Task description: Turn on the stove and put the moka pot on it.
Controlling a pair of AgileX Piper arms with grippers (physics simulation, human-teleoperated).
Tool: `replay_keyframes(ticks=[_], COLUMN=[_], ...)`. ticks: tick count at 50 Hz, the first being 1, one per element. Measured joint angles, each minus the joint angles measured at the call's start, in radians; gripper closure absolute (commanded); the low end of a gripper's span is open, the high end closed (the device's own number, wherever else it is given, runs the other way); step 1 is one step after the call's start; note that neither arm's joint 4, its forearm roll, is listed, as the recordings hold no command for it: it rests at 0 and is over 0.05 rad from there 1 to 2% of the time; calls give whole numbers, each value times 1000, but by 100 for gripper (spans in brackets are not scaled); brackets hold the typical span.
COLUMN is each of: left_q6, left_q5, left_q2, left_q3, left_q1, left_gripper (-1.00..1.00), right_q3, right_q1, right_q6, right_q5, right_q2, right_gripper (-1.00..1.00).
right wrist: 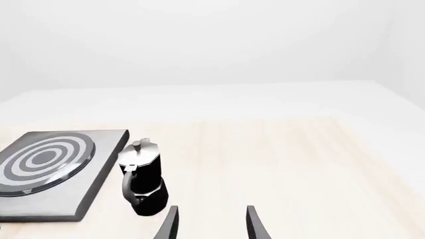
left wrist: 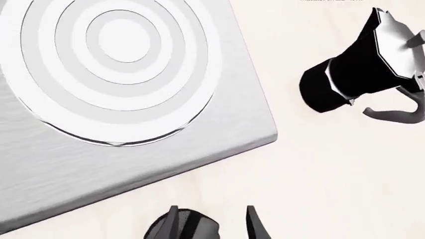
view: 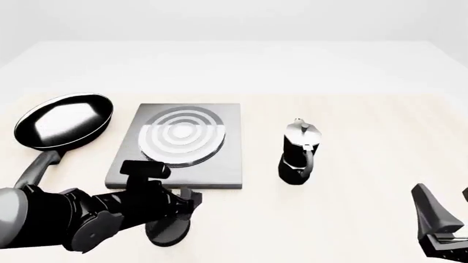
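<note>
Left pincer (view: 177, 204) hovers over the black oval knob (view: 167, 233), half hiding it, fingers parted, nothing clamped. Right pincer (right wrist: 211, 225), cut off, gapes empty. Small black faceted moka pot (view: 298, 150) stands on the desk (view: 351, 181) beside the flat dark-grey stove slab (view: 223, 167).

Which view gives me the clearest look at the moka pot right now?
The front view: the moka pot stands upright and whole on the table, right of the stove, handle toward the camera. The right wrist view also shows it whole, though off to one side. The left wrist view sees it from above, partly cut off at the picture's edge.
</note>
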Motion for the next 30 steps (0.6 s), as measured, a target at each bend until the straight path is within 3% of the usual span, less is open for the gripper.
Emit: replay_keyframes(ticks=[10,23,30], left_q6=[57,207,284], left_q5=[121,409,506], left_q2=[-175,-694,-951], left_q3=[-24,-162,-193], left_q1=[52,173,241], left_gripper=[-100,-100,-100], right_q3=[0,0,0], right_q1=[3,10,18], right_q6=[-1,-5,-8], right_q5=[-3,-9,-11], right_q2=[0,0,1], right_gripper=[-100,-100,-100])
